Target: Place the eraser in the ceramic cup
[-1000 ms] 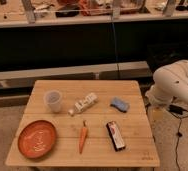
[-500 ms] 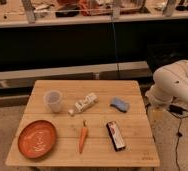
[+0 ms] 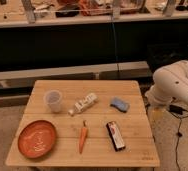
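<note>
The eraser [image 3: 116, 135], a flat black block with a red-and-white label, lies on the wooden table [image 3: 102, 90] at the front right of centre. The ceramic cup [image 3: 53, 101], a pale handleless tumbler, stands upright at the back left, well apart from the eraser. My white arm [image 3: 174, 86] is folded beside the table's right edge, away from both things. The gripper itself does not show; it is hidden or out of view past the arm's bulky links.
An orange carrot [image 3: 83, 137] lies just left of the eraser. A flat orange plate [image 3: 37, 138] sits at the front left. A white bottle-like object [image 3: 83, 104] lies right of the cup. A blue sponge pad [image 3: 119, 104] lies at the back right. A dark counter stands behind.
</note>
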You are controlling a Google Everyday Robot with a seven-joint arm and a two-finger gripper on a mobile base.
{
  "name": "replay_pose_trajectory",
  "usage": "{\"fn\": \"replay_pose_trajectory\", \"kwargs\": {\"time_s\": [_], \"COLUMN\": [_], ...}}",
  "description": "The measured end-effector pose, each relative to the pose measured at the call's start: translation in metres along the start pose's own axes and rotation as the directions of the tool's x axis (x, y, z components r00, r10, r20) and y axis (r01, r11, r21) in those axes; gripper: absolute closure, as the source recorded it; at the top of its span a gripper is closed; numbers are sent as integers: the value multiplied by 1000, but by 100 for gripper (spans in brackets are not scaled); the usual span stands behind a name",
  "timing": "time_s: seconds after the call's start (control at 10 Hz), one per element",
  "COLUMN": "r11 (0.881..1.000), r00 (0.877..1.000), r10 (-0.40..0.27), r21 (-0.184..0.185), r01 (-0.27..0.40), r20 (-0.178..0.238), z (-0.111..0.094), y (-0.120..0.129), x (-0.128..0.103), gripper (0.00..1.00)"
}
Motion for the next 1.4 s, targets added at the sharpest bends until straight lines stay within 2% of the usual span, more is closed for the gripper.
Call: {"fn": "replay_pose_trajectory", "kwargs": {"time_s": [0.3, 0.5, 0.9, 1.2, 1.4], "r11": [999, 999, 996, 993, 990], "r00": [999, 998, 993, 990, 985], "r10": [-38, -51, -94, -115, -138], "r21": [8, 11, 7, 7, 8], "r01": [38, 51, 93, 115, 138], "r20": [21, 29, 66, 84, 104], "z": [9, 13, 35, 47, 67], "y": [1, 3, 5, 6, 12], "x": [-34, -37, -68, -75, -85], "gripper": [20, 20, 20, 20, 20]}}
